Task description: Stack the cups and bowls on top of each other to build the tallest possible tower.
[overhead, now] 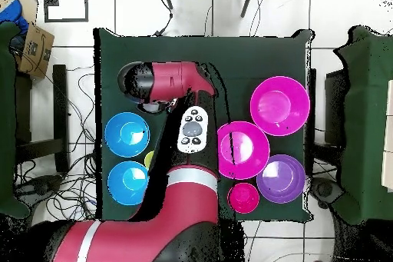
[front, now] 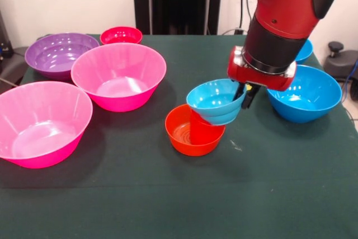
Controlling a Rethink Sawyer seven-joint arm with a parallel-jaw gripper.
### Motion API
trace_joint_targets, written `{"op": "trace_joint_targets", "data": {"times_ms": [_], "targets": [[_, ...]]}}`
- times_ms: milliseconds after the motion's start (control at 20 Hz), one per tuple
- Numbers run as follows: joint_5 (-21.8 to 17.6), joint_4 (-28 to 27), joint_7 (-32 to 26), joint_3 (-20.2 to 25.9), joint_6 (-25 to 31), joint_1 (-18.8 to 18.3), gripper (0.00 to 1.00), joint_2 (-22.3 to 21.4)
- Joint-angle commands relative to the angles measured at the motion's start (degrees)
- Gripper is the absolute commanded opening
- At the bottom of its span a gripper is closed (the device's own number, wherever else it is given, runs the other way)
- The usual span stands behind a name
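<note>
Currently, small light-blue bowl (front: 215, 102) is gripped by its rim in closed jaws, tilted, at 1 o'clock above red cup (front: 201, 130) in small orange bowl (front: 193, 132).

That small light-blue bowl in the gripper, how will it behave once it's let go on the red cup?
The light-blue bowl hangs tilted, pinched at one rim by the gripper, so it probably sits crooked and may slide off. Its glossy plastic looks slippery and light; a small nudge could likely shift it. The red cup stands in the orange bowl, likely a wobbly base.
</note>
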Motion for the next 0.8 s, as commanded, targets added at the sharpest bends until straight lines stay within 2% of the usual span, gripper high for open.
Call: {"op": "trace_joint_targets", "data": {"times_ms": [50, 450, 800], "targets": [[-4.02, -0.97, -2.15, 2.73, 7.84, 0.99, 0.00, 2.86], [-2.59, 1.23, 0.17, 3.33, 5.12, 0.21, 0.00, 2.89], [-4.77, 2.17, 0.83, 2.08, 0.13, 1.02, 0.00, 4.03]]}}
